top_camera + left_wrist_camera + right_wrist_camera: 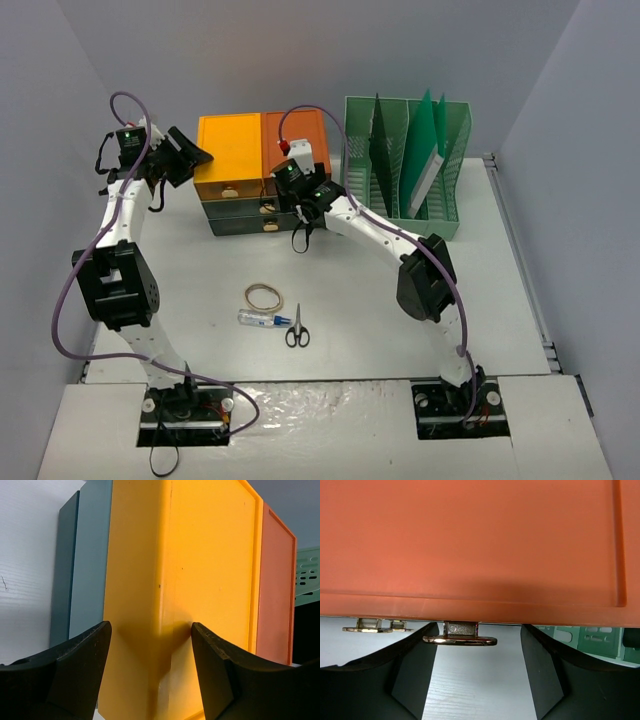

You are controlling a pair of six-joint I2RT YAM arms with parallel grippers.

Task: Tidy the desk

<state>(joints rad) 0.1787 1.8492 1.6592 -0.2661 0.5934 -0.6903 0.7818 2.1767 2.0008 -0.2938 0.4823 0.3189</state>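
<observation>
Gaping, the left end effector [151, 630] straddled a corner of the yellow box [210, 570]; the right end effector [480, 627], also open, flanked a handle [460, 640] below the orange box [470, 540]. The worktop [350, 320] filled centre frame.

Desk [362, 345] — broad matte off-white rectangular tabletop, flat, level.

Oranges and greens on an off-white tabletop [380, 290]
The left drawer box [228, 150] is yellow-orange and its neighbour [332, 140] a redder orange, over grey-blue and dark teal lower drawers [232, 215] with brass-coloured handles [460, 640]. The slotted file rack [455, 130] is mint green. The rubber band [264, 296] is tan, the tube [258, 319] white with blue, the scissors [297, 332] black-handled, and the arms [118, 285] black and white with purple cables [62, 310].
</observation>
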